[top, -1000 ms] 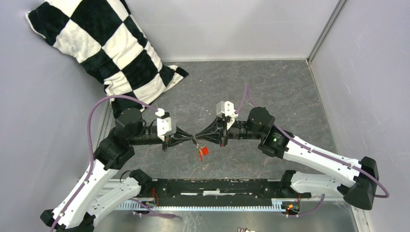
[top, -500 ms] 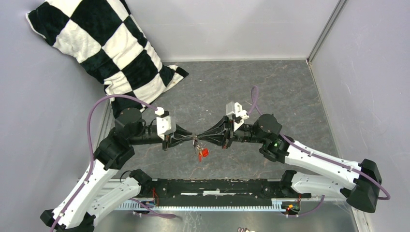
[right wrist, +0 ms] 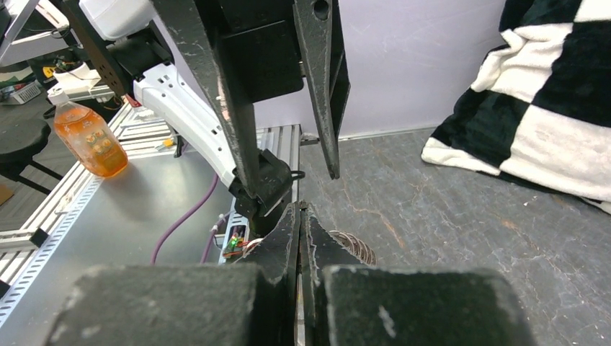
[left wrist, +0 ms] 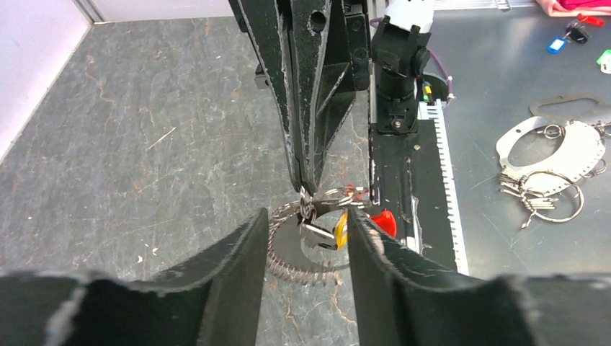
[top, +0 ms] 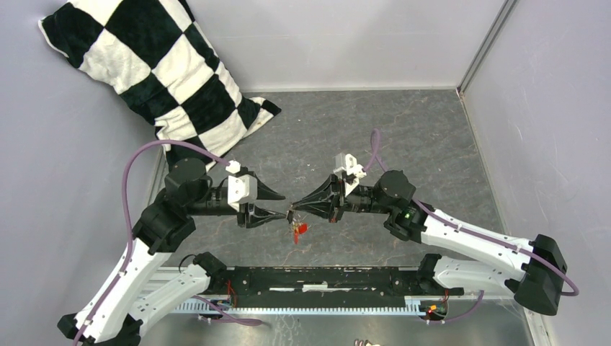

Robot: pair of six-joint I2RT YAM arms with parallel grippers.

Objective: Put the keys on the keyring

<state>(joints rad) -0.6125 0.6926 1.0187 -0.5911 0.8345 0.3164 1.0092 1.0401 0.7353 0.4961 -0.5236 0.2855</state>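
Pinching the keyring (left wrist: 284, 210) at their very tips, the right gripper's (left wrist: 306, 189) jaws are pressed tight together. At 9 o'clock of it from above, the left gripper (left wrist: 304, 225) faces it with jaws moderately apart and holding nothing. Yellow, red and silvery, the keys (left wrist: 341, 229) dangle at 6 o'clock below the meeting tips, over the grey table (top: 403, 137).

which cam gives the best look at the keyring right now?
Left wrist: the keyring shows most of its loop between the open fingers of the left gripper, pinched by the right gripper. Top external: only a tiny cluster. Right wrist: just an arc past its own shut fingers.
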